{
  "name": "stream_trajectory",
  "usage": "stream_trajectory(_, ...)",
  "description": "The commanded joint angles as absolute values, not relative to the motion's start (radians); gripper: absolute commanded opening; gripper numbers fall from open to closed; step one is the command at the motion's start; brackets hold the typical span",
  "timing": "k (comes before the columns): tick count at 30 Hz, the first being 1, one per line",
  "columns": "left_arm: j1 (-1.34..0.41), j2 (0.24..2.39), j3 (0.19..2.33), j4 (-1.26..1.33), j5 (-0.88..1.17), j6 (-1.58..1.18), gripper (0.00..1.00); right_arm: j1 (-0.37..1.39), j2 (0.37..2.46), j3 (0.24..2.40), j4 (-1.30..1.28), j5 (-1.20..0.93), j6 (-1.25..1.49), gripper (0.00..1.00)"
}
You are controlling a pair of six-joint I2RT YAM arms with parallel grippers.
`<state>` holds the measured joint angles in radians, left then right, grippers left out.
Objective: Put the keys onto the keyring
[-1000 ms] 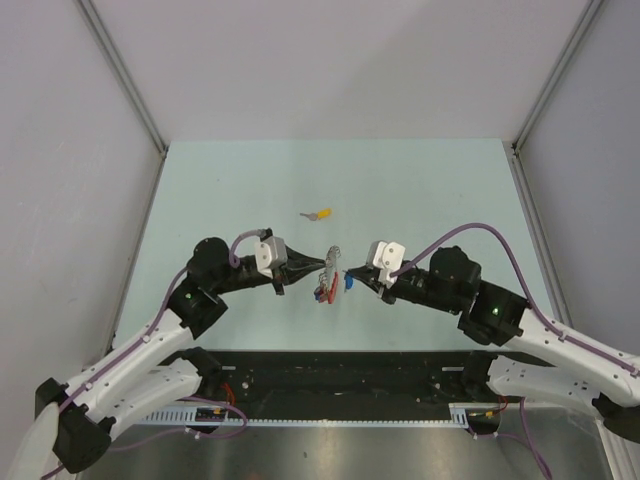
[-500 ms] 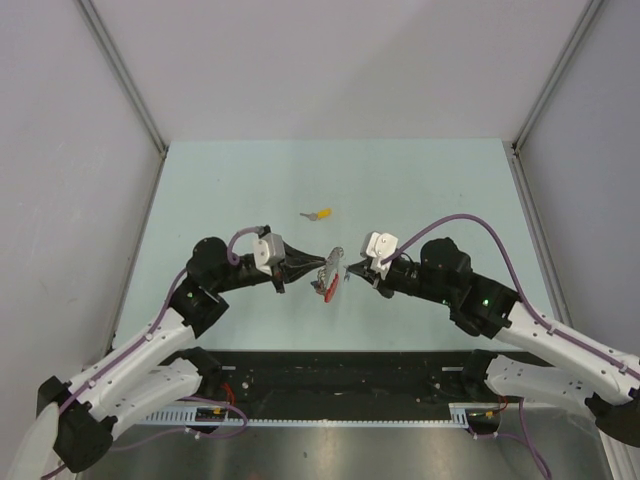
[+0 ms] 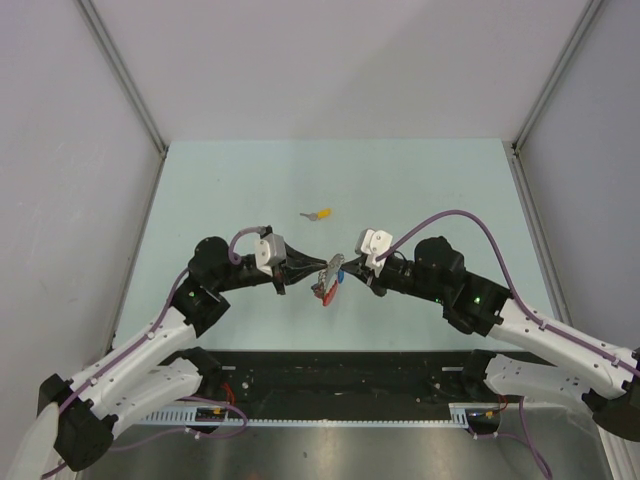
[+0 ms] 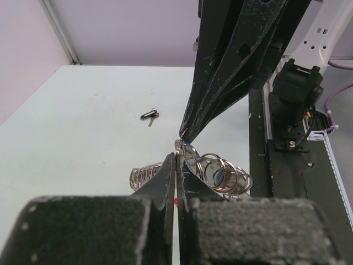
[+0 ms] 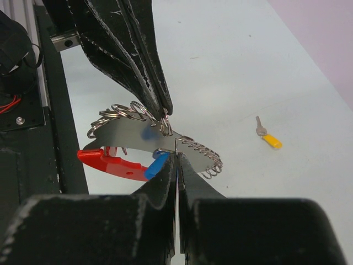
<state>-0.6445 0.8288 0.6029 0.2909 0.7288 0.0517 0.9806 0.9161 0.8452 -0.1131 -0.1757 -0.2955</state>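
My left gripper (image 3: 320,268) is shut on the keyring (image 3: 329,266), a cluster of silver rings and chain with a red strap (image 3: 321,293) hanging below it, held above the table. My right gripper (image 3: 346,268) is shut on the blue-capped key (image 3: 340,276), its tip touching the ring cluster. In the right wrist view, my shut gripper (image 5: 176,156) holds the blue-capped key (image 5: 157,165) against the rings (image 5: 129,113), with the red strap (image 5: 107,161) alongside. In the left wrist view, my shut gripper (image 4: 176,155) pinches the rings (image 4: 220,171). A yellow-capped key (image 3: 320,214) lies farther back.
The yellow-capped key also shows in the right wrist view (image 5: 269,138) and a black-capped one in the left wrist view (image 4: 149,115). A black rail (image 3: 340,365) runs along the table's near edge. Grey walls enclose the table on three sides.
My right gripper has moved left with the blue-capped key until it meets the ring cluster. My left gripper has stayed almost still with the keyring.
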Motion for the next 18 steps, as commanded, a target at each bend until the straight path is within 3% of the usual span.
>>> stream_trajectory(1,-0.638,0.816,0.606,0.359,0.738,0.041,0.00,0.989,0.907,0.854,-0.061,-0.198,-0.288,0.00)
stream_trajectory(18,-0.638,0.811,0.600,0.364,0.727,0.043,0.00,0.992,0.917,0.868,-0.104,-0.230,-0.308,0.00)
